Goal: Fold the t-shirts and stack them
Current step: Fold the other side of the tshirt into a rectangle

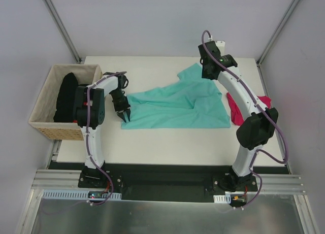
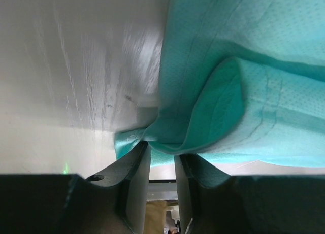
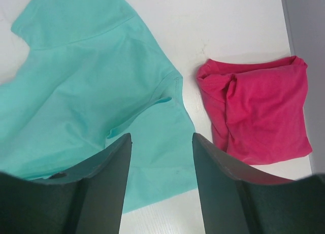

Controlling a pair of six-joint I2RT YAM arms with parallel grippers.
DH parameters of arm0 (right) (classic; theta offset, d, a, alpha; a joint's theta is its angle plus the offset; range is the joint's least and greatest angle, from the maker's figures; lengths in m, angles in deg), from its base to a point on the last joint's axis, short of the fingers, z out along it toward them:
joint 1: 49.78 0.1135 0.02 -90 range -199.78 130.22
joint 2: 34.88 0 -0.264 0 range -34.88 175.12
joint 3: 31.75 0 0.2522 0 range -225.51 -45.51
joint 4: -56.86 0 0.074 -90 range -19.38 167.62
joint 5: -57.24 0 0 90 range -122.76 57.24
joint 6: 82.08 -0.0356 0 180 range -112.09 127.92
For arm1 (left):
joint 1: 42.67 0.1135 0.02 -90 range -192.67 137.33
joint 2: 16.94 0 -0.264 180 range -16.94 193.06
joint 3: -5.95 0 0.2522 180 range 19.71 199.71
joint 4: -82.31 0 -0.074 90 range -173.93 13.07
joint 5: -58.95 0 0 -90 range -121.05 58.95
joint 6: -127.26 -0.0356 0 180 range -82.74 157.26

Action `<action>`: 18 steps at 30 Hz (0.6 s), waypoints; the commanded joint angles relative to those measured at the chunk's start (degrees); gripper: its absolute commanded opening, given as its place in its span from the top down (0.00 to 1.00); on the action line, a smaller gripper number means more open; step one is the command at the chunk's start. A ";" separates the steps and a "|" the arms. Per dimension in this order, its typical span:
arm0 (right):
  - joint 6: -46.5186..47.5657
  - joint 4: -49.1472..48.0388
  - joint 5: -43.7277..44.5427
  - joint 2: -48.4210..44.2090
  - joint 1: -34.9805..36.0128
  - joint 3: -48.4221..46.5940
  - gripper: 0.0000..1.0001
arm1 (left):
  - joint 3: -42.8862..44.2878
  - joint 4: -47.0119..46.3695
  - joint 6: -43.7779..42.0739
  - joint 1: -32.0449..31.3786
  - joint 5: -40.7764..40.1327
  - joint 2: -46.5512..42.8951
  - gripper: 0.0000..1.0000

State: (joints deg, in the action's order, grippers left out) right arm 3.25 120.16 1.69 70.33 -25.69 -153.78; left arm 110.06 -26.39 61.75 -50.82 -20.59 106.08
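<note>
A teal t-shirt [image 1: 177, 104] lies spread and creased across the middle of the table. My left gripper [image 1: 124, 115] is at its near left corner. In the left wrist view the fingers [image 2: 161, 150] are narrowly set, with a bunched fold of the teal t-shirt [image 2: 228, 92] pinched at their tips. A pink t-shirt [image 1: 235, 111] lies folded at the right edge, also in the right wrist view [image 3: 259, 114]. My right gripper [image 1: 208, 74] hangs high over the teal shirt's far right part, open and empty [image 3: 161, 137]. The teal shirt [image 3: 86, 81] lies below it.
A woven basket [image 1: 45, 127] with black clothing [image 1: 66, 97] stands at the table's left edge. The white table [image 1: 152, 142] shows in front of the teal shirt. The right arm's elbow [image 1: 256, 127] hangs over the pink shirt.
</note>
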 commanded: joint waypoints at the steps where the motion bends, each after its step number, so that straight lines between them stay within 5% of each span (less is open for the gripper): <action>1: 1.24 0.30 -0.44 -1.06 -0.28 -3.70 0.45 | -6.40 -0.32 1.87 0.06 -2.37 -2.69 0.75; 18: 3.70 1.62 -21.80 14.24 -0.28 -9.87 0.53 | -8.70 1.08 4.25 0.06 -2.20 -7.62 0.77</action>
State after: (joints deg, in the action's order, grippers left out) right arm 6.46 119.68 -15.40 83.82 -25.80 -161.93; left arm 100.29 -24.99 65.00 -50.86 -20.72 101.47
